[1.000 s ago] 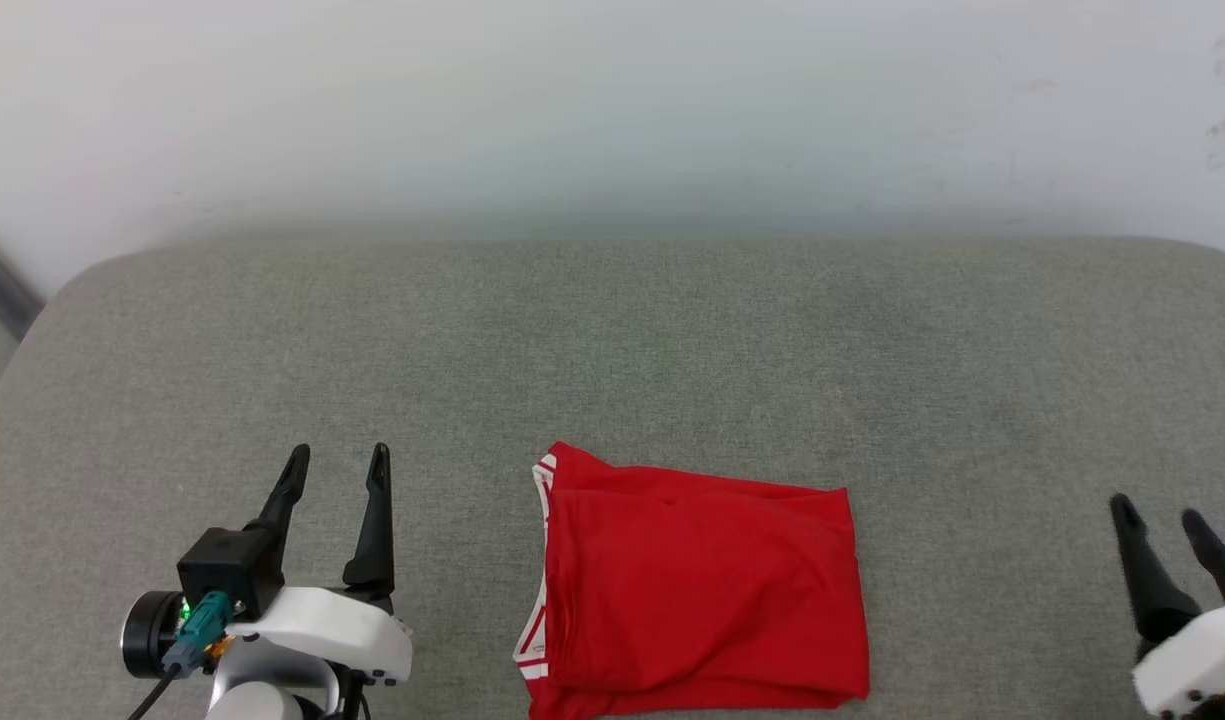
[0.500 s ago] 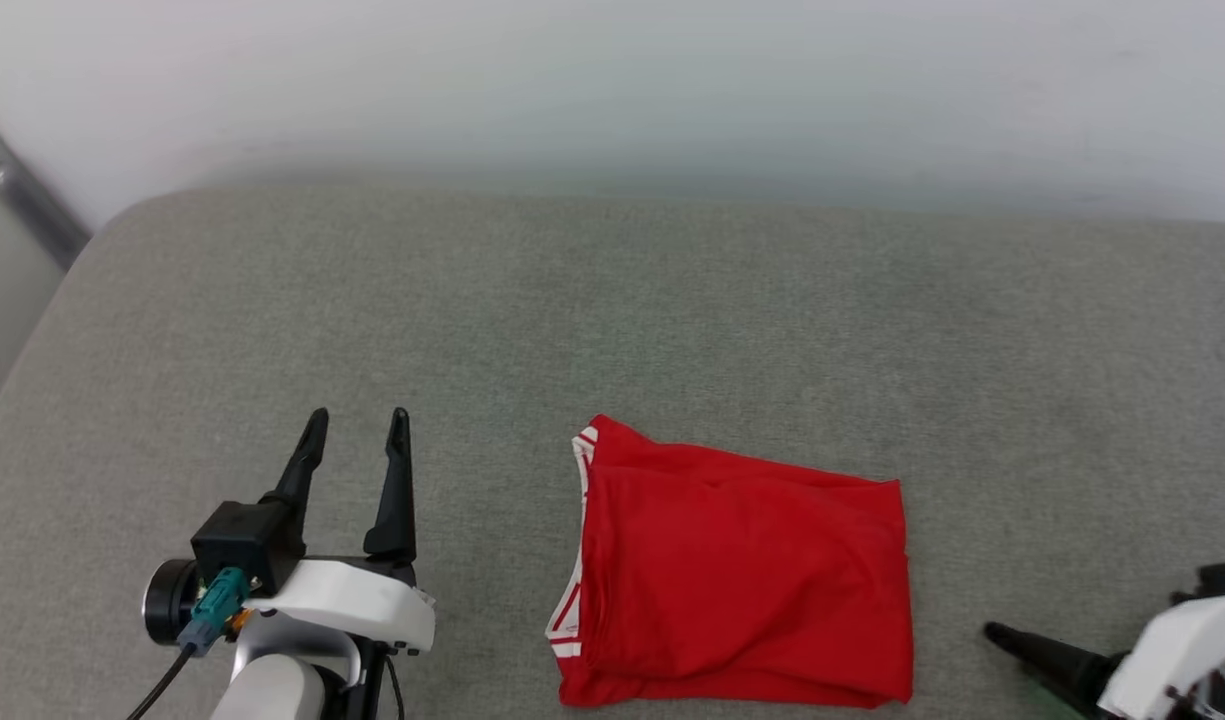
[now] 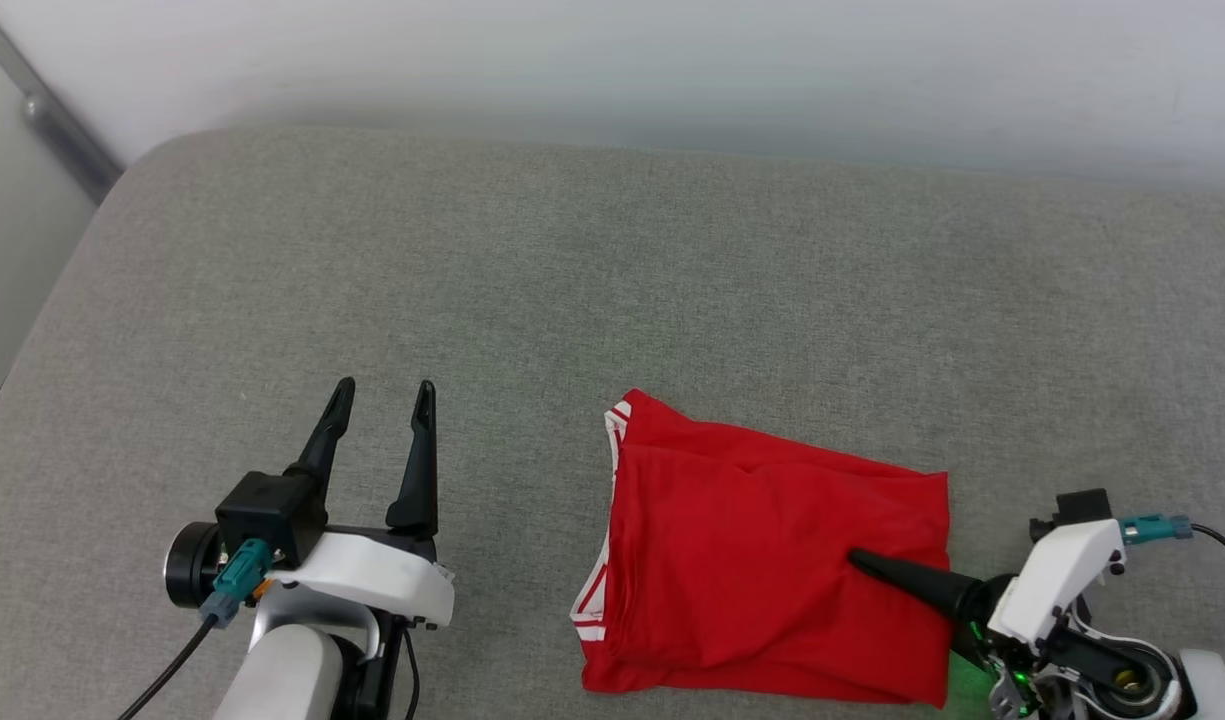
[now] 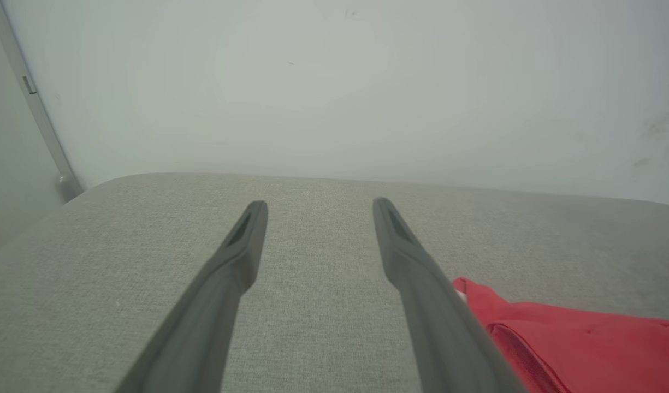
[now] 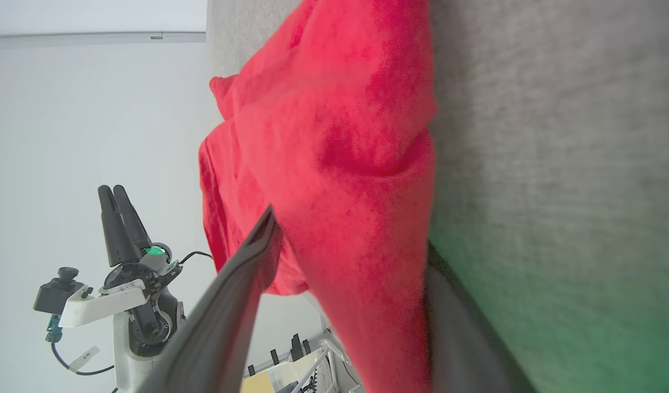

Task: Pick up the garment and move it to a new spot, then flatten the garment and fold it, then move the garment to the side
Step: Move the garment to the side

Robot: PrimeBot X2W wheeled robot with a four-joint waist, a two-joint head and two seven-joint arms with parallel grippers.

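The garment [image 3: 762, 560] lies folded into a red rectangle near the cushion's front edge, with striped white trim along its left side. My right gripper [image 3: 872, 570] has come in sideways at its right edge, open. One dark finger [image 3: 912, 583] lies on top of the cloth. In the right wrist view the garment [image 5: 339, 136] fills the gap of my right gripper [image 5: 349, 234], and the other finger [image 5: 449, 327] is partly hidden behind the cloth. My left gripper [image 3: 384, 390] stands open over bare cushion left of the garment. The left wrist view has my left gripper [image 4: 319, 210] empty, the garment [image 4: 574, 344] at lower right.
A wide grey upholstered cushion [image 3: 572, 280] carries everything, with a pale wall [image 3: 672, 60] behind it. A metal strip [image 3: 62, 130] runs down the wall at the far left. The cushion's rounded left edge [image 3: 32, 330] drops away.
The head camera has shifted, so the whole picture slid. My right gripper turned from upright to sideways and moved in onto the garment's right edge. The left gripper stayed open.
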